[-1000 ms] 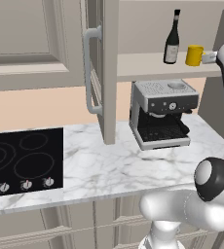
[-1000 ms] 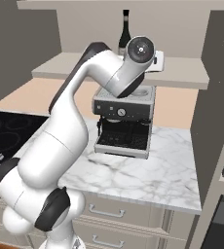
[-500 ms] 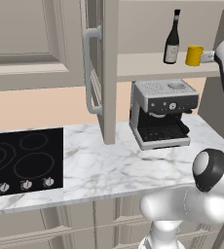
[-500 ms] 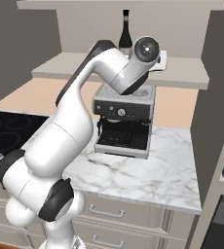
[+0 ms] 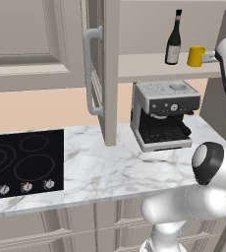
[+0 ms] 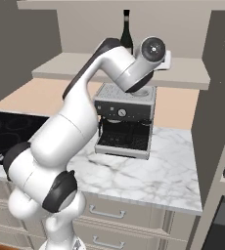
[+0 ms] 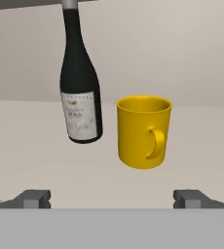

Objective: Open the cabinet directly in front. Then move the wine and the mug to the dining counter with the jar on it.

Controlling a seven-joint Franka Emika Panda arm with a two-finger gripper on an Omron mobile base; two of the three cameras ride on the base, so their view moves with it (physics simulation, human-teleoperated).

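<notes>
Hand wide before shelved mug

Kitchen setting: a white, grey-veined marble counter carries a black cooktop and a silver espresso machine. Beige panelled drawers run beneath; the wall behind is peach.

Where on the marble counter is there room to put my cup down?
The marble counter is bare between the black cooktop and the coffee machine, and in front of that machine. The cabinet shelf is bare left of the wine; the mug crowds its right side.
</notes>
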